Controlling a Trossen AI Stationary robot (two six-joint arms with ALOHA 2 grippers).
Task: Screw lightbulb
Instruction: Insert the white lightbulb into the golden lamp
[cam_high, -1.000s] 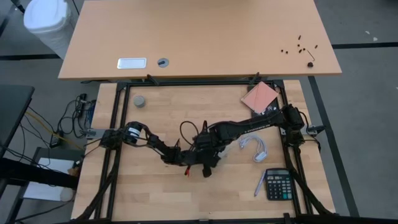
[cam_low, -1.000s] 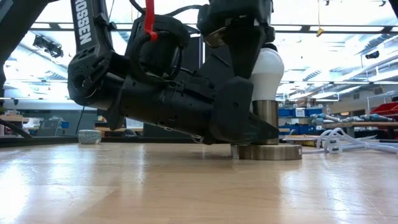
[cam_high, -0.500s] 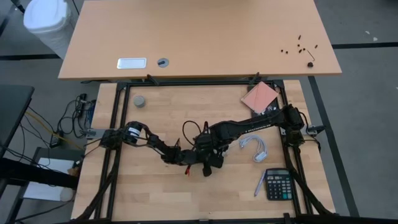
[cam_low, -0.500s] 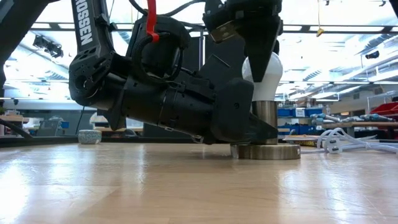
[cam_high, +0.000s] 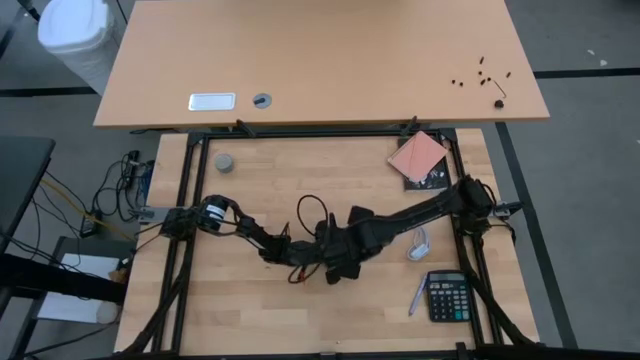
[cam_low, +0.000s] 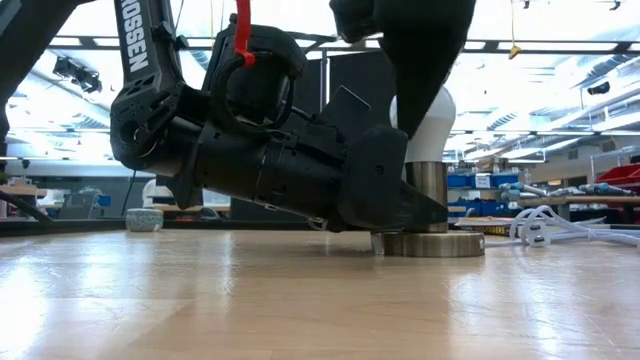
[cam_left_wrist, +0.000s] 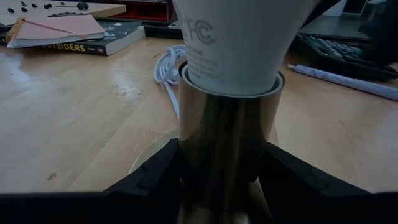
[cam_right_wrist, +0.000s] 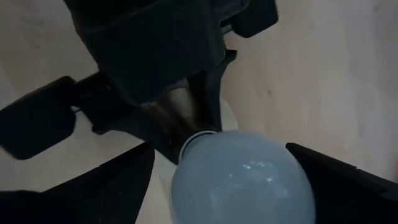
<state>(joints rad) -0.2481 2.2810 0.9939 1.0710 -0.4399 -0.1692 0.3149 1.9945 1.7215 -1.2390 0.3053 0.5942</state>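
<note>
Left wrist view alone shows left hand (cam_left_wrist: 224, 180) clamping socket (cam_left_wrist: 227, 143) under lightbulb (cam_left_wrist: 236, 37).

You have a calculator (cam_high: 448, 297) at lower right, pen (cam_high: 416, 297) just left of it, coiled white cord (cam_high: 419, 243) above, pink-covered book (cam_high: 418, 158) upper right, grey cap (cam_high: 224, 163) upper left, small dark screws (cam_high: 481, 71) on the far table.

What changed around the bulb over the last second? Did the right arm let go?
The right gripper has spread its fingers off the lightbulb, and its wrist has swung round above it; a second ago it was pinching the bulb's head. Unchanged: the left gripper stays clamped on the metal socket, the bulb stands upright in it, and the socket's base disc has not moved on the table.
</note>
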